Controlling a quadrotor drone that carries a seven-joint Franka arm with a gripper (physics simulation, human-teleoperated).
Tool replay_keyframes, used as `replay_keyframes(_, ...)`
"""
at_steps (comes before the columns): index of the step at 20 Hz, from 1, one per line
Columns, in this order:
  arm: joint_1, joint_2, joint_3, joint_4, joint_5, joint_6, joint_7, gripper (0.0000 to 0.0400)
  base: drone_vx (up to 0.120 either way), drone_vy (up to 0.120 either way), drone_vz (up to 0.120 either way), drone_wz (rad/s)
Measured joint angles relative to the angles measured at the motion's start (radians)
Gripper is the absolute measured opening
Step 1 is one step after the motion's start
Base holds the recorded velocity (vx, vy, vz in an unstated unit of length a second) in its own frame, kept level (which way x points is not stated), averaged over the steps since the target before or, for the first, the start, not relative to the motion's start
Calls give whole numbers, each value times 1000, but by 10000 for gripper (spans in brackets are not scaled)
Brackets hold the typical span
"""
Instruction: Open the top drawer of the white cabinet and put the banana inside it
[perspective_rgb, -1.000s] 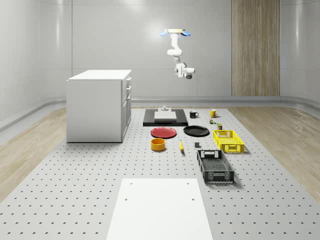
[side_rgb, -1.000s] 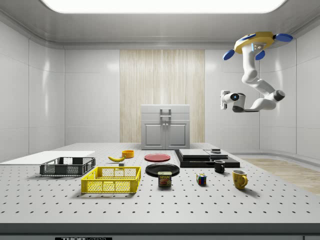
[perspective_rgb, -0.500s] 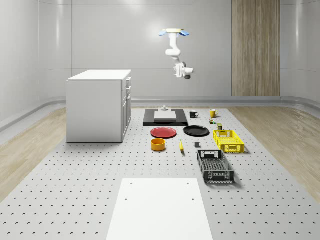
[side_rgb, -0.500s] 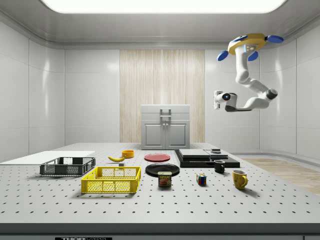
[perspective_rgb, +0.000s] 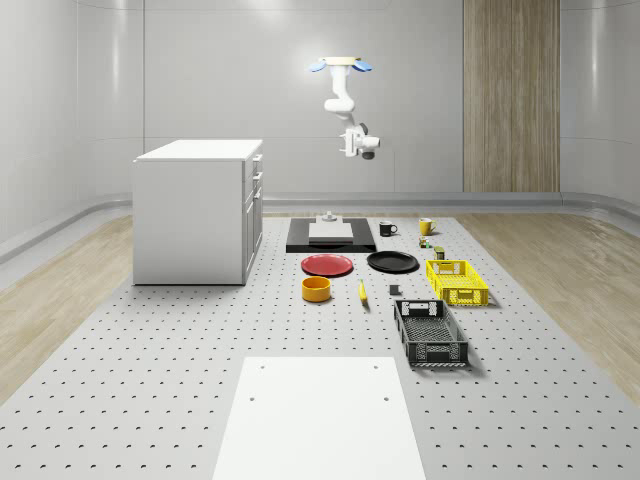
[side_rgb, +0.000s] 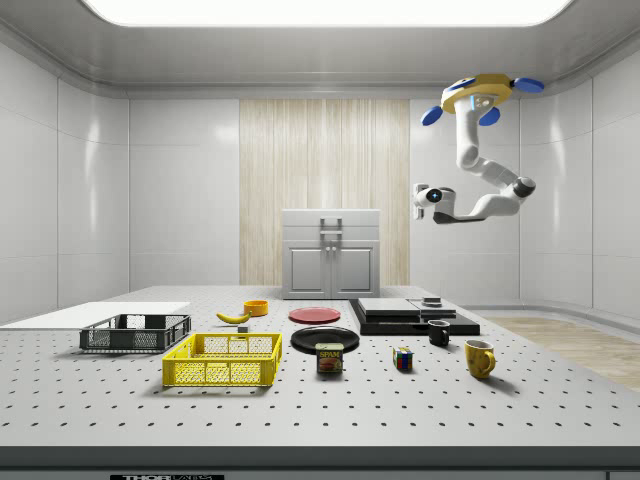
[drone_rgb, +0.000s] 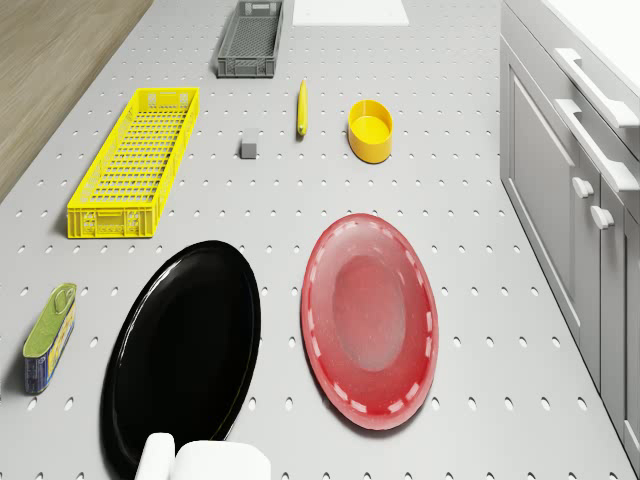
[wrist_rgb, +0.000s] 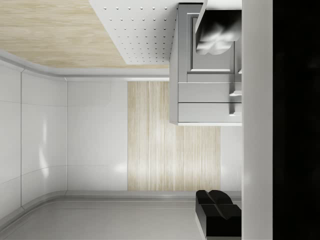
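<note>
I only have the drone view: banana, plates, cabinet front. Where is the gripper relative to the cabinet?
Observer: In the side view the gripper hangs in mid-air off to the right of the white cabinet, about level with its top, touching nothing.
Operator: And the drone itself?
Observer: The drone hovers high, close to the ceiling, roughly above the black slab at the far end of the table.
Operator: Which way is the gripper pointing?
Observer: The wrist view looks at the cabinet's drawer fronts from a distance, so the gripper points toward them.
</note>
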Motion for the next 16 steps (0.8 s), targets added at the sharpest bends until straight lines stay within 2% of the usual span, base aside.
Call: replay_keyframes(16, 76, -68, -32, -9, -49, 67, 41, 400, 120, -120, 0, 0)
